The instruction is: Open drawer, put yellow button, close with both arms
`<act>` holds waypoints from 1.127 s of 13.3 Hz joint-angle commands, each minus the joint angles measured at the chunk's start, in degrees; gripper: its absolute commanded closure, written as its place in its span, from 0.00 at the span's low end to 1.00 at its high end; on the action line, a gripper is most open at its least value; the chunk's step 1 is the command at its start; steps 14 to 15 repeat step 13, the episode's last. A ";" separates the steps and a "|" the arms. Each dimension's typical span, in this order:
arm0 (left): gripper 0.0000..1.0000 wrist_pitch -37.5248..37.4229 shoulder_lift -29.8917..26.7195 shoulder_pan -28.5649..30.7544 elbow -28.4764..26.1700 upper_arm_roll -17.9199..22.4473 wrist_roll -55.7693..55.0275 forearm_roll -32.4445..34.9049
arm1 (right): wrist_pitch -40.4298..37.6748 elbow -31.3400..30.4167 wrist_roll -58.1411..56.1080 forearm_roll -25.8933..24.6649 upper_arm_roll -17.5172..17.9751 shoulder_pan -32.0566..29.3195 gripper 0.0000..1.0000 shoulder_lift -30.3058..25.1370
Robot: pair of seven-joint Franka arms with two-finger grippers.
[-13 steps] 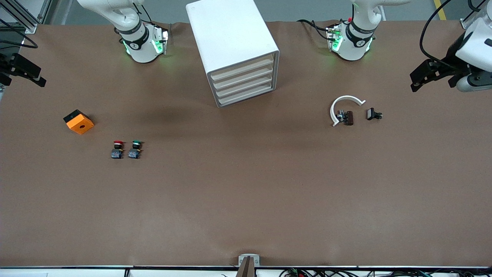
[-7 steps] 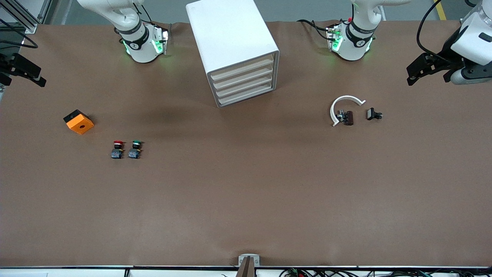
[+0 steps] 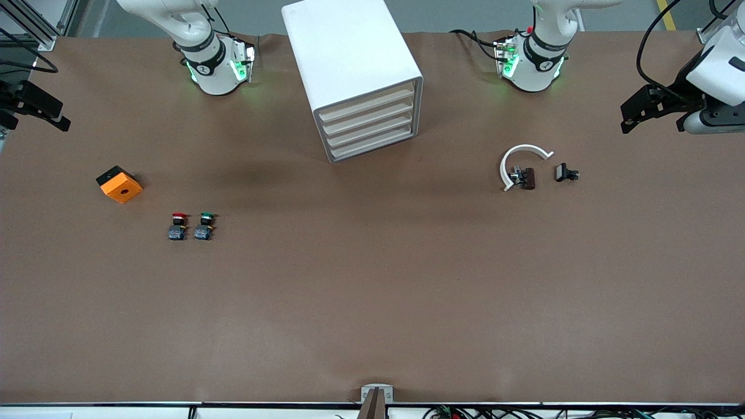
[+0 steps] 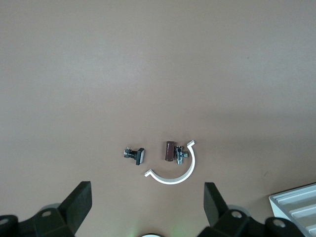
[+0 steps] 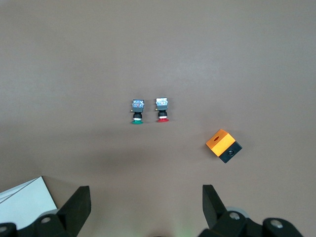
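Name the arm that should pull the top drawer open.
Left, probably. The drawer's front angles toward the left arm's end, where the left gripper hangs open. The right gripper, also open, waits off the cabinet's blank side.

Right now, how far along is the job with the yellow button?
The top drawer is shut and no yellow button shows, only a red button and green button: finished or unstarted, I can't tell. Both arms wait over the table's ends, left fingers and right fingers open, empty.
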 commanded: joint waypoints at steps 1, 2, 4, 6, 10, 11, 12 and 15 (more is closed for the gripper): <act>0.00 0.30 0.74 0.66 0.87 0.22 0.32 -0.30 | -0.49 0.25 -0.19 -0.41 0.58 -0.59 0.00 -0.31; 0.00 0.04 0.83 0.66 1.31 0.22 0.33 -0.22 | -0.49 0.25 -0.19 -0.50 0.58 -0.60 0.00 -0.31; 0.00 -0.05 0.83 1.36 1.57 0.22 0.33 -0.22 | -0.49 0.25 -0.19 -0.50 0.58 -0.60 0.00 -0.22; 0.00 -0.14 0.83 1.28 1.58 0.22 0.24 -0.30 | -0.49 0.25 -0.19 -0.50 0.58 -0.60 0.00 -0.13; 0.00 -0.14 1.27 1.02 1.58 -0.04 0.15 -0.48 | -0.49 0.25 -0.19 -0.50 0.58 -0.59 0.00 -0.13; 0.00 -0.14 1.18 1.02 1.58 -0.13 -0.28 -0.57 | -0.49 0.25 -0.19 -0.50 0.58 -0.60 0.00 -0.13; 0.00 -0.22 1.18 1.02 1.58 -0.30 -1.94 -0.57 | -0.49 0.25 -0.19 -0.50 0.58 -0.60 0.00 -0.13; 0.00 -0.40 1.10 0.93 1.58 -0.39 -3.52 -0.48 | -0.49 0.25 -0.19 -0.50 0.58 -0.51 0.00 -0.13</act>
